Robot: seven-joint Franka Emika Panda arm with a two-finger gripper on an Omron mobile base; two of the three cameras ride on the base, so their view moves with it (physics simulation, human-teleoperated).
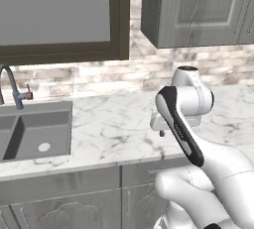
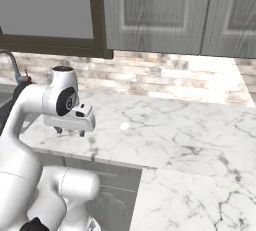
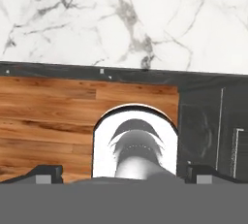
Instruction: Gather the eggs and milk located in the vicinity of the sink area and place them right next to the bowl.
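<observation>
While poised over the front edge of the marble counter (image 2: 175, 125), read the gripper (image 2: 70, 132) as pointing straight down, jaws spread to full width and holding nothing. Judge this posture as a ready or transit stance: raised clear of the stone, free to swing either way, prepared to drop onto a small item. Check the hand view for confirmation: fingertips (image 3: 46, 172) wide apart at the bottom, looking past the counter lip to the wooden floor (image 3: 48, 116) and a dark cabinet front (image 3: 203, 126). Find the sink (image 1: 37, 134) well to the left of the arm, recessed into the same counter, long axis running parallel to the brick wall, two basins side by side. Note the faucet (image 1: 7, 82) rising at the back rim and arching forward over the basins, red handle (image 1: 29, 94) just beside its stem. Find the egg on the counter to the right of the gripper; expect milk somewhere on the sink side; treat carton attitude and long axis as unknown until sighted. Plan a rightward reach or base drive first.
</observation>
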